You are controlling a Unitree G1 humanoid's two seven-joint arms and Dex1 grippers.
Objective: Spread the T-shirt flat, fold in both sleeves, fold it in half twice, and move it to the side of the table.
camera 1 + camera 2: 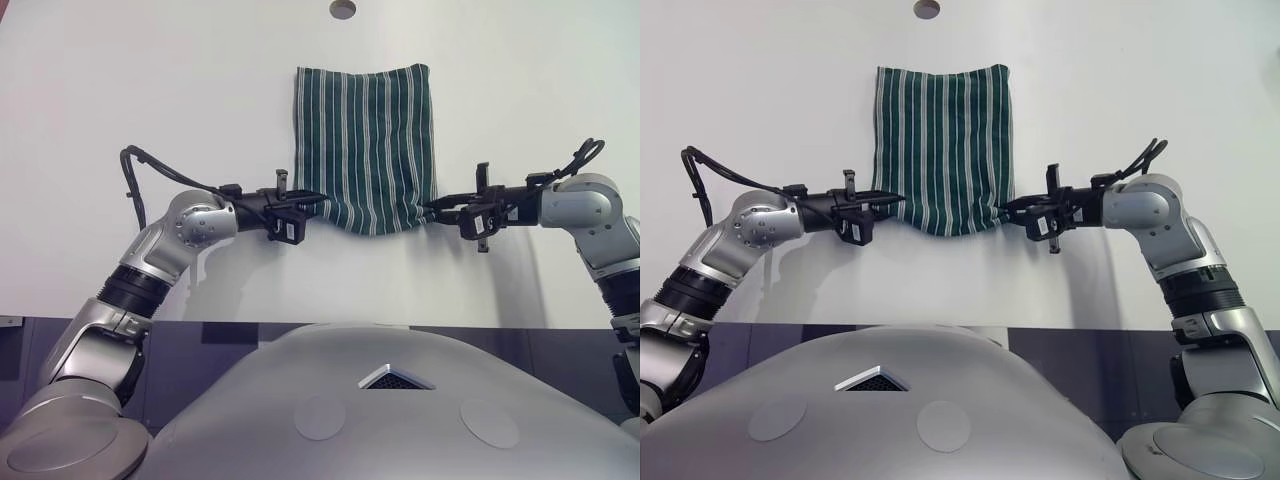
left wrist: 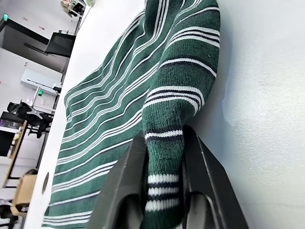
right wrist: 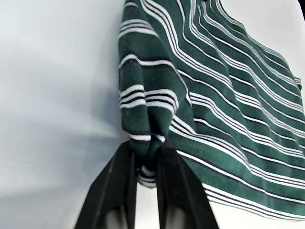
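Note:
The T-shirt (image 1: 365, 145), dark green with white stripes, lies folded into a tall rectangle on the white table (image 1: 150, 90). My left gripper (image 1: 308, 201) is shut on its near left corner, and the cloth bunches between the black fingers (image 2: 121, 191) in the left wrist view. My right gripper (image 1: 432, 209) is shut on the near right corner, where the fabric (image 3: 147, 138) gathers into a pinch. Both near corners are still down at the table; the far edge rests flat.
A round grey hole (image 1: 342, 9) sits in the table beyond the shirt. Bare white surface spreads to the left and right of the shirt. The table's near edge (image 1: 300, 322) runs just below the arms.

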